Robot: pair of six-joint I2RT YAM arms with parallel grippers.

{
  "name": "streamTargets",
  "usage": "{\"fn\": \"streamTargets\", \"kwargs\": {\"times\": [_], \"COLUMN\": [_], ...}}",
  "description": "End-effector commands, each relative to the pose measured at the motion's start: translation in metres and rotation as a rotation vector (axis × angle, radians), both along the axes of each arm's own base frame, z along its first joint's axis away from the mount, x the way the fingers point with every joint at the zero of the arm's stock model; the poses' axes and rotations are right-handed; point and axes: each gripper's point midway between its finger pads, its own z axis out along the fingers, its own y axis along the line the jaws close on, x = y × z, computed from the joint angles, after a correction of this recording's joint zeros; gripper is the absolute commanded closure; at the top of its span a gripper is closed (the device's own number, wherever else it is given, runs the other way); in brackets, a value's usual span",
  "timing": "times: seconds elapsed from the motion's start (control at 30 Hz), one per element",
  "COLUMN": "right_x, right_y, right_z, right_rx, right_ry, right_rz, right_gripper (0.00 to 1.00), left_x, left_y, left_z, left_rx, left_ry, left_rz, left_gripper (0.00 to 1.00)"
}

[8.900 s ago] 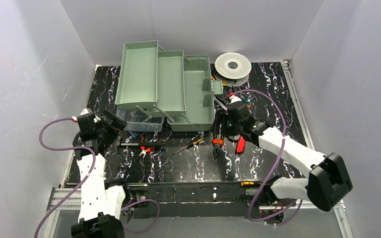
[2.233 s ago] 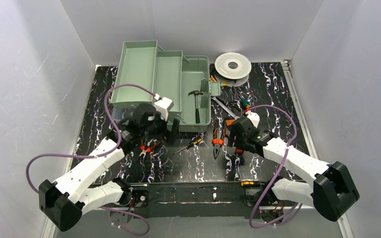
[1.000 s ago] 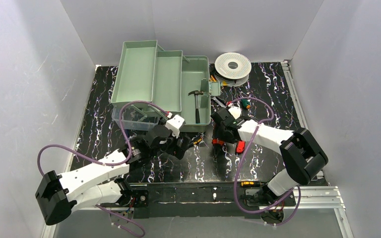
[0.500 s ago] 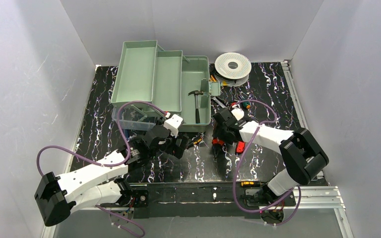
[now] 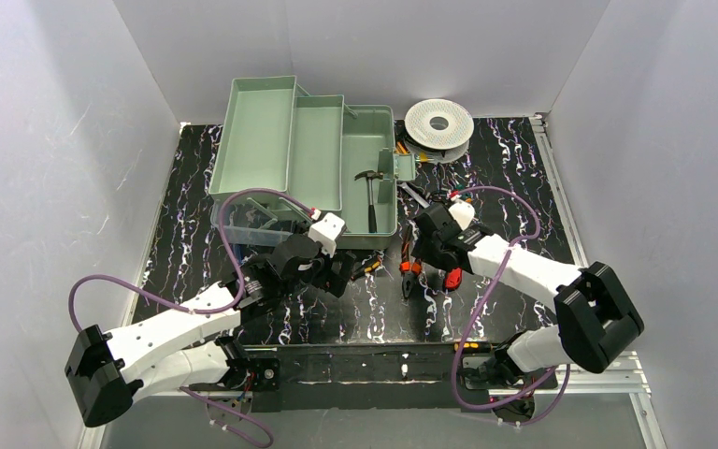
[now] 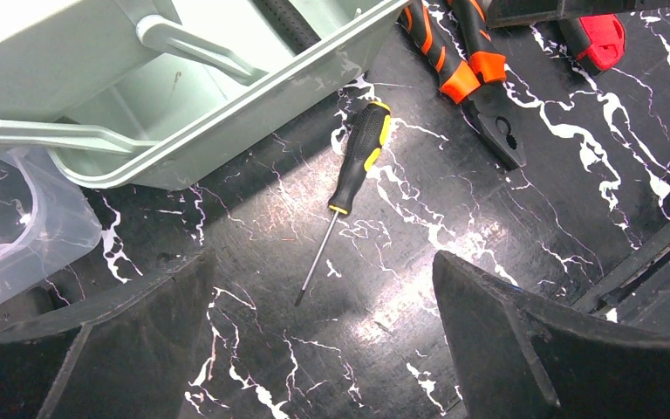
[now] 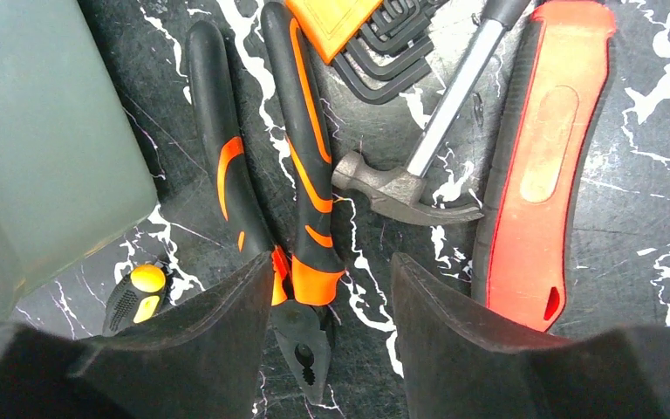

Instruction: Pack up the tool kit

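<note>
Pliers inside my open right claw, low in frame; screwdriver centre-frame beneath my wide-open left claw.

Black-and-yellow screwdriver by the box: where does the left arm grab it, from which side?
Probably mid-handle on the screwdriver, from straight above, jaws across its width. It lies flat, the thick handle has bare mat on both sides, the shaft is too thin, and the butt end nears the toolbox wall.
</note>
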Motion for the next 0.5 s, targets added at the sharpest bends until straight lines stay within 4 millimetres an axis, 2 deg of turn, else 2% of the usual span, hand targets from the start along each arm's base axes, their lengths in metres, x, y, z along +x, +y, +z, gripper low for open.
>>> {"fn": "streamTargets", "kwargs": {"times": [0.0, 0.27, 0.37, 0.47], "right_x": [0.007, -0.002, -0.005, -0.005], "right_y": [-0.009, -0.003, -0.004, -0.006], "right_z": [0.003, -0.040, -0.048, -0.047], "right_rx": [-0.023, -0.054, -0.062, -0.064], "right_ry": [-0.023, 0.124, 0.152, 0.146], "right_rz": [-0.054, -0.068, -0.069, -0.073], "right_gripper": [0.40, 0.39, 0.42, 0.49], "left_x": [0.002, 0.003, 0.002, 0.002], "left_y": [0.000, 0.001, 0.002, 0.003], "left_z": [0.013, 0.014, 0.013, 0.013], "left_rx": [-0.010, -0.008, -0.007, -0.002], "left_ry": [-0.025, -0.029, -0.031, -0.033], "left_rz": [0.011, 0.011, 0.013, 0.012], "left_gripper": [0.05, 0.05, 0.05, 0.05]}}
